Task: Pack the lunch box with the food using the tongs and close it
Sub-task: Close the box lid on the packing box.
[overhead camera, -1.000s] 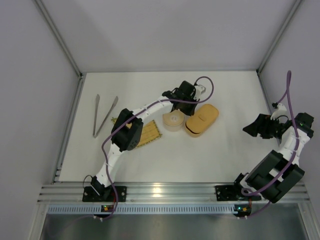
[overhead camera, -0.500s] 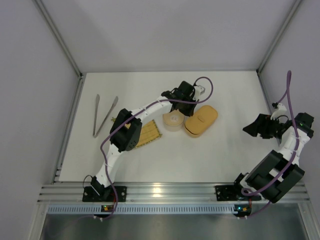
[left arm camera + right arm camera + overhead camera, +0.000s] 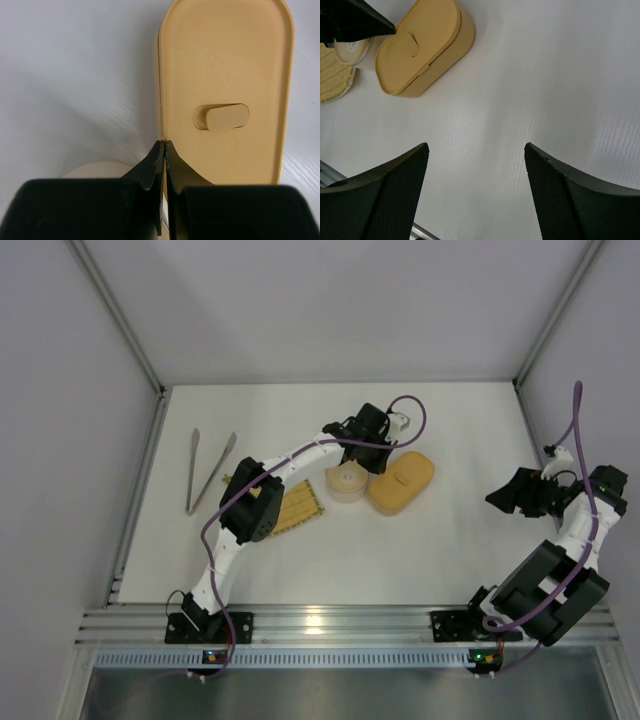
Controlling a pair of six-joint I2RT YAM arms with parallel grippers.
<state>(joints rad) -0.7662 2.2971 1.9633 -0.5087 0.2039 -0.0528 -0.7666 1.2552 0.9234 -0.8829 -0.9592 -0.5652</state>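
The tan-orange lunch box [image 3: 402,483] lies with its flat lid [image 3: 225,75] on it in the middle of the table. A small oblong mark [image 3: 227,116] shows at the lid's centre. My left gripper [image 3: 374,466] is shut with nothing between its fingers, its tips [image 3: 165,144] right at the lid's left edge. My right gripper [image 3: 500,498] hangs open and empty over bare table at the right, well away from the lunch box [image 3: 422,47]. The silver tongs [image 3: 207,470] lie at the far left, untouched. No food shows in any view.
A round beige container [image 3: 346,483] stands against the box's left end, under my left arm. The woven yellow mat [image 3: 292,506] lies to its left, partly hidden by the arm. Grey walls close in the table on three sides.
The lid sat slightly askew on the box and now lies squarer over it. Both arms have hardly moved.
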